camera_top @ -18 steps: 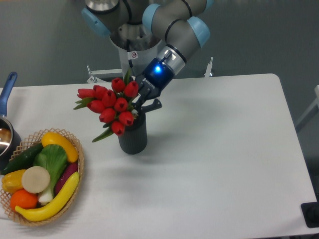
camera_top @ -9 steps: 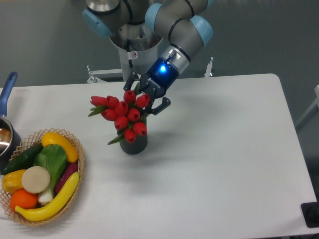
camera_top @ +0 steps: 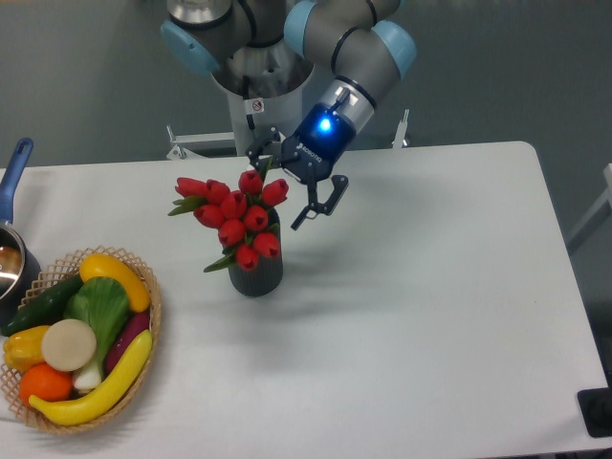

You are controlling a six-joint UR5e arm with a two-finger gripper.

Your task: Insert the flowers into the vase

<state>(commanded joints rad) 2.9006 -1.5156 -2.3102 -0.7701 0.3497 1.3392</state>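
The flowers stand in the vase, a bunch of red tulip buds leaning out to the left of it, with green leaves poking from under the buds on the left side. The bunch spreads wider than the vase, and its lower buds hang in front of the mouth, so I cannot see the rim or the stems going in. The vase is dark and ribbed, upright on the white table, a little left of the middle.

Just above and to the right of the bunch hangs the gripper, tilted down toward the left, a blue light glowing on its wrist. Its two black fingers are spread well apart: one sticks out to the right, clear of the buds, and the other sits near the top of the bunch by the uppermost tulips. It holds nothing; whether that far finger brushes a bud I cannot tell.

At the left front corner of the table sits a woven basket of fruit and vegetables, with a long yellow banana along its near edge. Behind it, at the very left edge, a pot with a blue handle is partly in view.
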